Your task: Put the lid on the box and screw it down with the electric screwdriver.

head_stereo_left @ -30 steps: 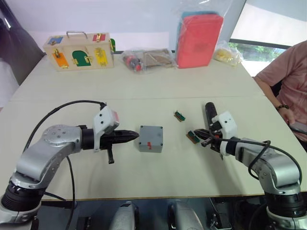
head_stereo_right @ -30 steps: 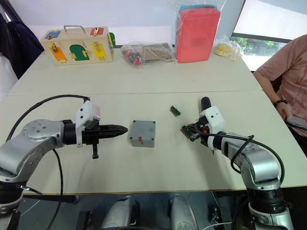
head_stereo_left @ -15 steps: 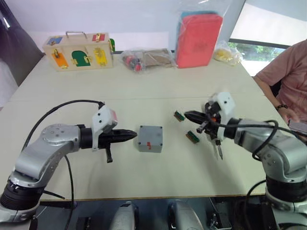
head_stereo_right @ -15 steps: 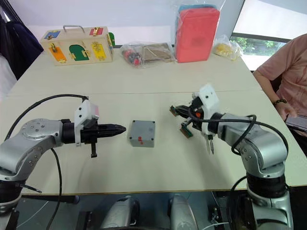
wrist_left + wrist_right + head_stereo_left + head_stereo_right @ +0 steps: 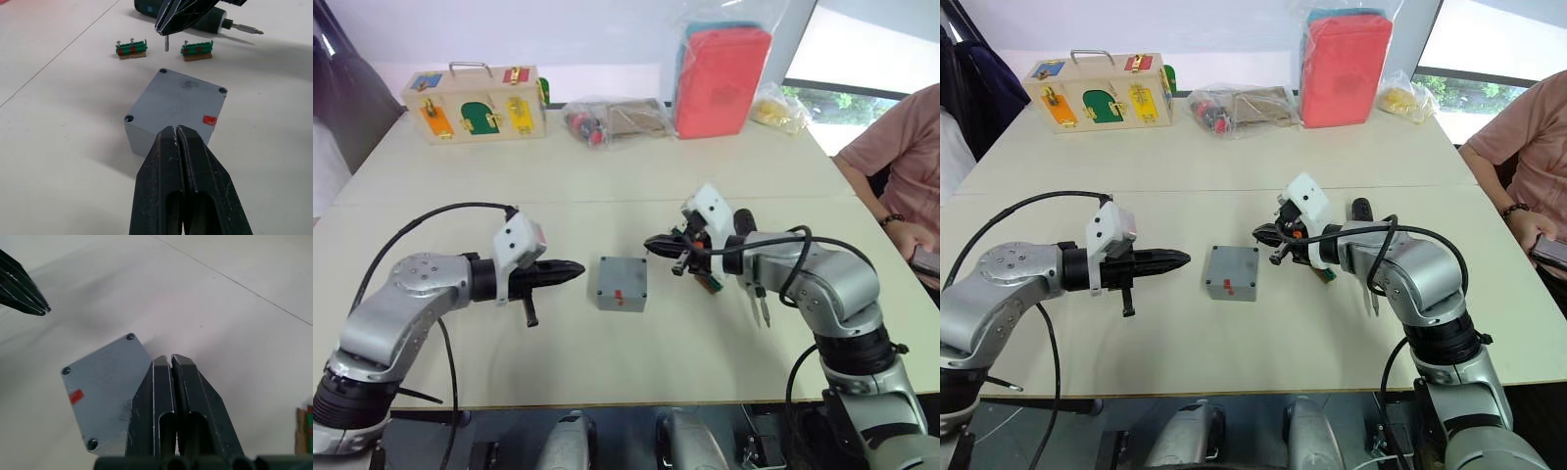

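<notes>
- The box (image 5: 622, 283) sits near the middle of the desk (image 5: 607, 186), between the two arms, red mark facing the robot.
- In the left wrist view its top face is a flat grey plate with screw holes showing at the corners; the lid (image 5: 183, 100) appears to be already seated. Whether there are screws in those holes, and whether they are tight, cannot be told.
- Left gripper (image 5: 576, 267): jaws pressed together, empty, tip just beside the box's left side, not touching.
- Right gripper (image 5: 652, 241): jaws together, holding a small screw, hovering just beyond the box's far right corner.
- The electric screwdriver (image 5: 205, 19) lies flat on the desk behind the right gripper, bit pointing away from the box. Neither arm holds it.
- Two small green connector pieces (image 5: 131, 49) lie on the desk between box and screwdriver.
- Far edge of the desk: wooden latch box (image 5: 475, 103), red pouch (image 5: 720, 80), bagged parts. A person sits at the right edge.
- Judgement: lid placement looks done; the step in hand is bringing a screw to a corner hole.
- Next move calls for the right jaws to set the screw into a corner hole and let go. The left gripper could steady the box.
</notes>
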`<control>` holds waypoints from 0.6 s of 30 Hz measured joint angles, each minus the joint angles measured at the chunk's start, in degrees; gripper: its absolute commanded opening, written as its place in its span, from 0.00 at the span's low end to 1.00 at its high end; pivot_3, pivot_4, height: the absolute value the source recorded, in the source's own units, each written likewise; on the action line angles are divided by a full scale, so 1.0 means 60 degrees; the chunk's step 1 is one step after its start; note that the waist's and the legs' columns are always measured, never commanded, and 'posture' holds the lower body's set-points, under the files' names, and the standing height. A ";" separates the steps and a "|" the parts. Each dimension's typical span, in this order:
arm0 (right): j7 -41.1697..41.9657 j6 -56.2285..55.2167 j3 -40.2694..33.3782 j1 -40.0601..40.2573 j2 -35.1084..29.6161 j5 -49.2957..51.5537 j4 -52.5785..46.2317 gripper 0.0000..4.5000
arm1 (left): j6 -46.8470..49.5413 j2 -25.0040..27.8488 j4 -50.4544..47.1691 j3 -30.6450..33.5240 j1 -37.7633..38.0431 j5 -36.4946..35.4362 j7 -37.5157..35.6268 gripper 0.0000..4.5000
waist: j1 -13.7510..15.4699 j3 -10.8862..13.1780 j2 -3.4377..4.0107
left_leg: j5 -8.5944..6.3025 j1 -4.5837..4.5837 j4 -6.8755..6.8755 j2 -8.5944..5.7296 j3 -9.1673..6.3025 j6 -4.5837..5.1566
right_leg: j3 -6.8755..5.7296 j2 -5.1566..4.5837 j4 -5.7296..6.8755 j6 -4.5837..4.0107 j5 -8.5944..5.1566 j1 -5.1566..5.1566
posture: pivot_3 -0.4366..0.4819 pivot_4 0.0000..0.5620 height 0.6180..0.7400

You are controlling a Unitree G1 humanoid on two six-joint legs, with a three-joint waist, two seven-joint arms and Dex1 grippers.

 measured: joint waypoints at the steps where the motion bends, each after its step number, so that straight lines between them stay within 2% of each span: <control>1: 0.0024 -0.0030 0.0051 0.0000 0.0000 -0.0011 0.0004 0.01 | -0.0007 0.0000 -0.0028 0.0003 0.0049 0.0000 0.0025 0.00 | -0.0002 0.0000 0.0000 | 0.0000 0.0001 0.0000 0.0000 -0.0001 0.0000 | 0.0000 0.0001 0.0001 0.0000 0.0000 0.0000 | 0.48 0.27 0.92; 18: 0.0081 -0.0408 0.0426 0.0001 0.0280 -0.0460 0.0471 0.01 | -0.0021 -0.0019 -0.0163 0.0015 0.0476 0.0006 0.0346 0.00 | -0.0002 0.0002 0.0000 | 0.0000 0.0000 0.0000 0.0002 -0.0001 0.0000 | -0.0001 0.0003 0.0003 -0.0001 0.0000 -0.0004 | 0.48 0.27 0.92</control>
